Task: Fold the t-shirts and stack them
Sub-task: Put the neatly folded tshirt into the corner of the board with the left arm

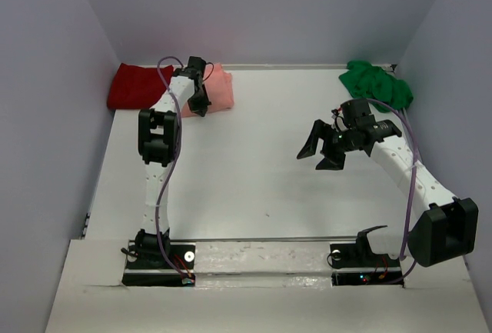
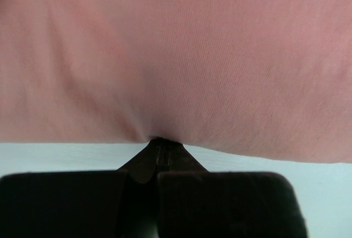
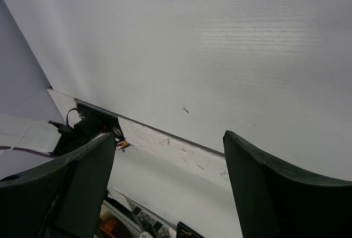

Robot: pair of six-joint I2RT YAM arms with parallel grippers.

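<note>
The salmon-pink t-shirt [image 1: 221, 87] lies folded at the back left of the table, beside the dark red t-shirt [image 1: 138, 85]. My left gripper [image 1: 201, 108] is at its near edge. In the left wrist view the pink cloth [image 2: 176, 56] fills the upper two thirds of the frame, and the gripper [image 2: 159, 142] is shut with its tips pinching the puckered edge of the cloth. The bright green t-shirt [image 1: 375, 83] lies crumpled at the back right corner. My right gripper [image 1: 320, 156] hangs open and empty above the table right of the middle, and it also shows open in the right wrist view [image 3: 169, 136].
The white table [image 1: 246, 187] is walled at the back and both sides. The arm bases [image 1: 261, 260] stand on the near edge strip, which also shows in the right wrist view [image 3: 165, 144].
</note>
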